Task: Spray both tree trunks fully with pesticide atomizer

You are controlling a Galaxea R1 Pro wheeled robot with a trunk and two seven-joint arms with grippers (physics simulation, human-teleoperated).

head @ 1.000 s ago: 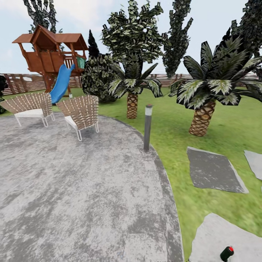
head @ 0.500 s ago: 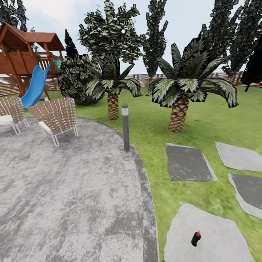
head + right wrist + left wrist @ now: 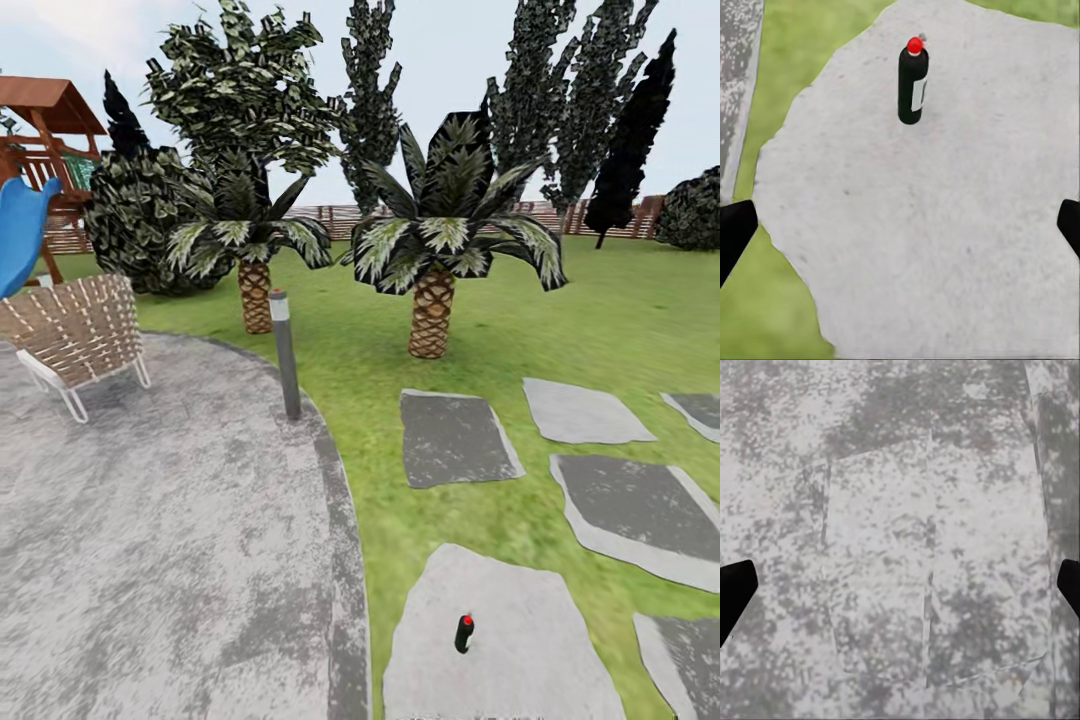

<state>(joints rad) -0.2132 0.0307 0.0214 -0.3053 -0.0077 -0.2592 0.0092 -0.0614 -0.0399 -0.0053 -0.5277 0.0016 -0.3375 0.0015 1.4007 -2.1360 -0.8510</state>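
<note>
The pesticide atomizer (image 3: 464, 633), a small black bottle with a red cap, stands upright on a pale stepping stone (image 3: 500, 650) low in the head view. In the right wrist view the atomizer (image 3: 913, 82) stands ahead of my right gripper (image 3: 900, 232), which is open and apart from it. My left gripper (image 3: 900, 592) is open over mottled grey paving (image 3: 900, 510). Dark green jagged-leaved trees (image 3: 245, 90) (image 3: 560, 100) rise at the back of the lawn (image 3: 620, 300), their trunks hidden behind palms. No mist shows.
Two scaly-trunked palms (image 3: 254, 295) (image 3: 432, 310) stand on the grass. A grey bollard lamp (image 3: 285, 355) marks the patio edge, with a wicker chair (image 3: 75, 335) and a blue slide (image 3: 20, 230) at left. Several stepping stones (image 3: 455, 435) lie to the right. The slat fence (image 3: 330, 215) and a near-black tree (image 3: 630, 150) stand behind.
The head view has swung to the right, so the playhouse, chairs and palms slid left in the picture. The atomizer now shows nearer the middle. Nothing in the garden itself moved.
</note>
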